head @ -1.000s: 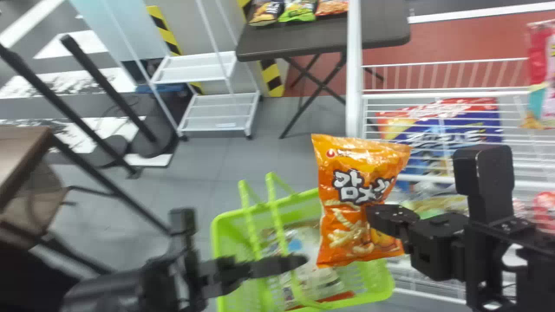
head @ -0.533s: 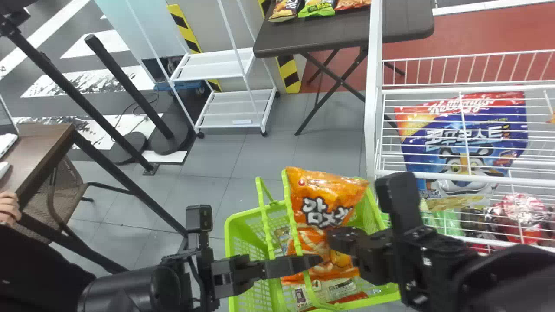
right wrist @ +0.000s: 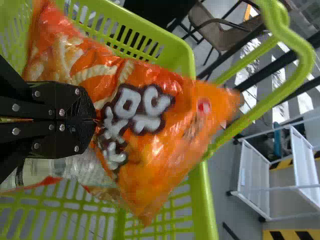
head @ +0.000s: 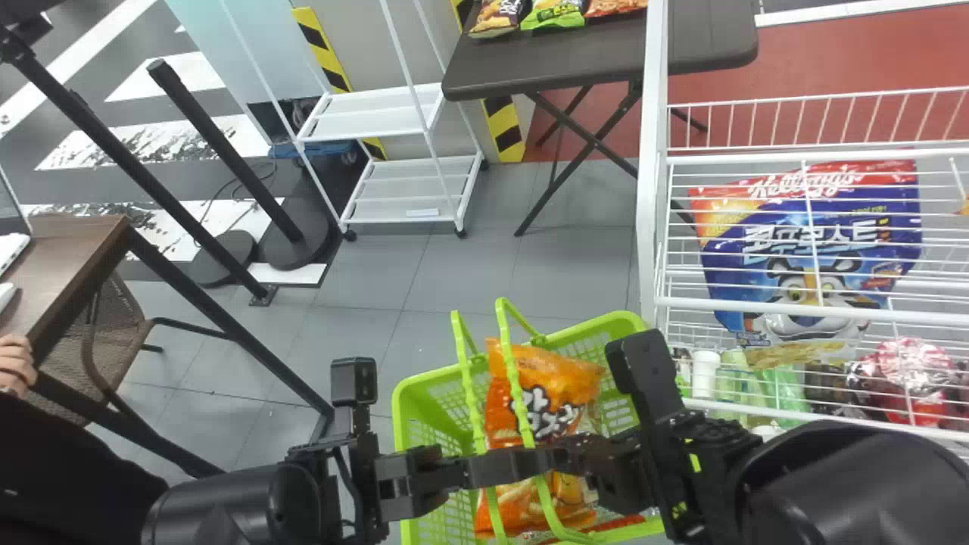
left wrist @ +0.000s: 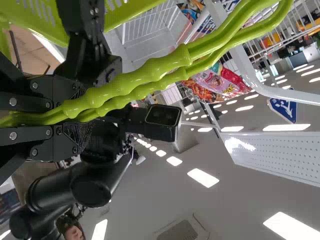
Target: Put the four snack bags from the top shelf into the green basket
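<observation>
In the head view, a crinkled, glossy orange snack bag [head: 556,378] was gripped by the closed black right tool [head: 579,453], its lettered part set towards eleven o'clock, its lower part towards seven. It was held within the lime-green, lattice-walled plastic basket [head: 431,378], whose knobbly handles [head: 513,378] were clasped by the left tool [head: 541,460].

Left tool [head: 536,463] and right tool [head: 569,454] – both clamped.
</observation>
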`<action>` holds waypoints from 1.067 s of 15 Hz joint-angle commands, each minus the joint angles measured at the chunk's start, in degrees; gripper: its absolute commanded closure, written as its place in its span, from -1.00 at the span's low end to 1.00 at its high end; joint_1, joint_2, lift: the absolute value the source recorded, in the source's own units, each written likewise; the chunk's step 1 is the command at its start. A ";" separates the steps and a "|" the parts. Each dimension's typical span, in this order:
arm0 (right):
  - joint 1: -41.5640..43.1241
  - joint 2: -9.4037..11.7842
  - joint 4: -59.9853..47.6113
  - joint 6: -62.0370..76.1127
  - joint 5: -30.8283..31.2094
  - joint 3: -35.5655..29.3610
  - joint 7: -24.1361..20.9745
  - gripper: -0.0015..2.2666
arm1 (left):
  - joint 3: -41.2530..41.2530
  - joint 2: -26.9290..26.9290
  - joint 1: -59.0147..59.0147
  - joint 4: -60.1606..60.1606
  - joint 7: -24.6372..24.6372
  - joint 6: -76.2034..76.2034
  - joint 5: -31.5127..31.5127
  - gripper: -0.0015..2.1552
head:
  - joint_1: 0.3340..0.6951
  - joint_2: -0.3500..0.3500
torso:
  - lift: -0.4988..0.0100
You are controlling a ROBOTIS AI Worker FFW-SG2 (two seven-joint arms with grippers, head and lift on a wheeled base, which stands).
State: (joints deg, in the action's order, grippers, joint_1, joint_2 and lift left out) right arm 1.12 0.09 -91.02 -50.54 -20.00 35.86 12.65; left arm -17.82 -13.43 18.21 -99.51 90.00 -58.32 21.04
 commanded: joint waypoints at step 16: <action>2.66 2.20 -12.78 5.23 13.23 -44.82 3.34 -0.94 | -0.28 -0.64 0.34 -0.25 0.57 -0.18 0.67 0.99 | 1.00 -0.03 | 0.96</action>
State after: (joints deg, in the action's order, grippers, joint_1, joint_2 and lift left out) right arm -0.34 1.94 -109.76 -48.67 -7.91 -6.90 15.97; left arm -17.86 -13.98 18.41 -99.73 90.00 -58.49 21.63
